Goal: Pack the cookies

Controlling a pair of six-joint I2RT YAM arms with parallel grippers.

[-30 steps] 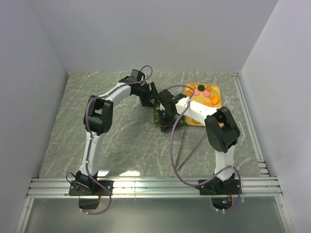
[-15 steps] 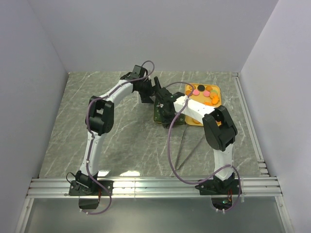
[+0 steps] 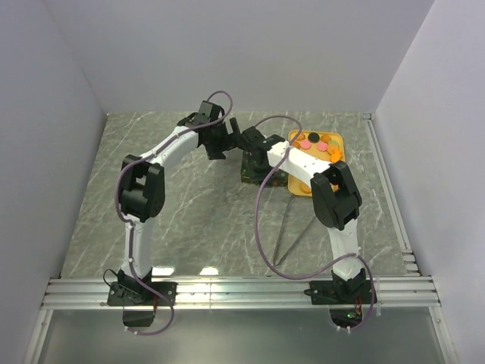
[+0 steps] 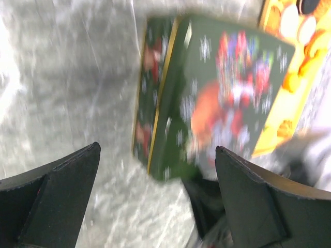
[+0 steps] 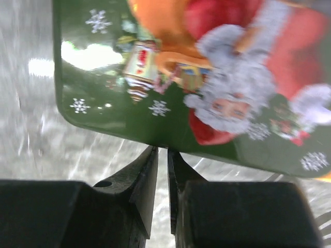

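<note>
- Found on the yellow tray, toward the far right corner of the worktop: the cookies, mostly orange, a few pink and dark.
- Pressed against the near edge of the green Santa lid: the right gripper, fingers almost together.
- Lid lying closed on the tin base, just beside the tray's left edge; inside of the tin hidden.
- Spread wide and gripping nothing: the left gripper, hovering above the tin.
- Likely step: taking the lid off so packing can begin.
- Pinch the lid firmly and lift straight up until clear of the base's rim, to avoid dragging the base along.
- Set the lid flat on bare worktop left of the tin, well away from the tray.
- Bring the free left fingers down to steady the base if it shifts.
</note>
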